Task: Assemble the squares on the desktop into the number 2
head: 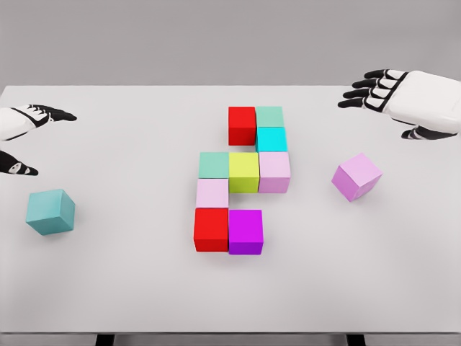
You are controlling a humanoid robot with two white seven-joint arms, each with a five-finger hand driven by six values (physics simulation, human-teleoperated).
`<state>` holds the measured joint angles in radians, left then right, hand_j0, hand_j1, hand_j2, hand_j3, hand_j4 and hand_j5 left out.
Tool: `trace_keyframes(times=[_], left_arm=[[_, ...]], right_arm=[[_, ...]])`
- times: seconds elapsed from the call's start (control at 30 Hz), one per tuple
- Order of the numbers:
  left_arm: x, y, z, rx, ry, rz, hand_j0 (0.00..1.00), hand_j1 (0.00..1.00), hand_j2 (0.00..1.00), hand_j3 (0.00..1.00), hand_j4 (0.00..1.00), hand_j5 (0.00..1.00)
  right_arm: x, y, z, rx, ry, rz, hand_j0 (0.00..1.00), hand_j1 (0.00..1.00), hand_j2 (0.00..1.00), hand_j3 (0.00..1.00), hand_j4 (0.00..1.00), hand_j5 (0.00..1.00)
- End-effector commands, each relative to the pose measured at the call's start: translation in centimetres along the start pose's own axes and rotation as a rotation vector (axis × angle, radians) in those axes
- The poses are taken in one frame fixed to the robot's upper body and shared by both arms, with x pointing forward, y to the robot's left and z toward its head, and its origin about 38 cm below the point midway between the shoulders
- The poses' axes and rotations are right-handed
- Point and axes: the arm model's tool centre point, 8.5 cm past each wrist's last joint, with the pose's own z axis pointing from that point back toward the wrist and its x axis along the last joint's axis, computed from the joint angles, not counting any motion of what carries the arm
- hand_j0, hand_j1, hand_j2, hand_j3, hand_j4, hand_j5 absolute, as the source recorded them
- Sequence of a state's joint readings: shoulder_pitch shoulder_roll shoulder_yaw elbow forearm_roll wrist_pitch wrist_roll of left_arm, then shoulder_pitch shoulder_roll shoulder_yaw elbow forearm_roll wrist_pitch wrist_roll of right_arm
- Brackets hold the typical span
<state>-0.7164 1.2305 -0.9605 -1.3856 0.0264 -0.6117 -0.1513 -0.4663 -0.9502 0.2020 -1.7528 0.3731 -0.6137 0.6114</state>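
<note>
Both our hands, left (25, 137) and right (410, 101), hover with fingers spread, empty; sliding the lilac cube (356, 176) in could knock the figure (243, 173) askew.

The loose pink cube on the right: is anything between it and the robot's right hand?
No. In the head view, only bare table separates the pink cube from the right hand.
</note>
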Motion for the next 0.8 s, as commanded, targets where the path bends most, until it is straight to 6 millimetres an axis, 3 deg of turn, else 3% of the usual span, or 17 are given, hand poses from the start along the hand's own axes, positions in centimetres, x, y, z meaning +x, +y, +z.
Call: trace_keyframes(times=[0.0,0.07,0.17,0.23,0.27,0.37,0.47,0.53,0.77], left_arm=[[0.0,0.1,0.0,0.008,-0.002,0.016,1.00,1.00,1.00,1.00,1.00,1.00],[0.1,-0.1,0.0,-0.020,-0.006,0.039,1.00,1.00,1.00,1.00,1.00,1.00],[0.0,-2.6,0.7,-0.022,-0.020,0.280,1.00,1.00,1.00,1.00,1.00,1.00],[1.3,-2.8,2.2,-0.063,-0.040,0.338,1.00,1.00,1.00,1.00,1.00,1.00],[2.3,-2.8,2.1,-0.065,-0.068,0.356,1.00,1.00,1.00,1.00,1.00,1.00],[4.9,-2.9,0.9,-0.157,0.134,0.414,1.00,1.00,1.00,1.00,1.00,1.00],[4.4,-2.6,1.1,-0.157,0.201,0.448,1.00,1.00,1.00,1.00,1.00,1.00],[3.7,-2.8,1.2,-0.167,0.282,0.471,1.00,1.00,1.00,1.00,1.00,1.00],[3.6,-3.5,0.9,-0.187,0.326,0.489,1.00,1.00,1.00,1.00,1.00,1.00]], right_arm=[[0.0,-0.1,0.0,-0.002,0.000,-0.002,1.00,1.00,1.00,1.00,1.00,1.00],[-0.1,-0.3,0.0,-0.009,0.002,0.001,1.00,1.00,1.00,1.00,1.00,1.00],[0.1,-0.3,-0.4,-0.018,-0.007,-0.005,1.00,1.00,1.00,1.00,1.00,1.00],[0.6,0.6,-1.1,0.006,-0.032,-0.018,1.00,1.00,1.00,1.00,1.00,1.00],[0.7,1.1,-1.4,0.019,-0.042,-0.029,1.00,1.00,1.00,1.00,1.00,1.00],[-0.4,2.4,-1.4,0.045,-0.017,-0.074,1.00,1.00,1.00,1.00,1.00,1.00],[1.4,5.1,-3.2,0.131,-0.091,-0.101,1.00,1.00,1.00,1.00,1.00,1.00],[2.0,5.3,-3.8,0.146,-0.115,-0.097,1.00,1.00,1.00,1.00,1.00,1.00],[2.0,6.3,-4.1,0.172,-0.123,-0.119,1.00,1.00,1.00,1.00,1.00,1.00]])
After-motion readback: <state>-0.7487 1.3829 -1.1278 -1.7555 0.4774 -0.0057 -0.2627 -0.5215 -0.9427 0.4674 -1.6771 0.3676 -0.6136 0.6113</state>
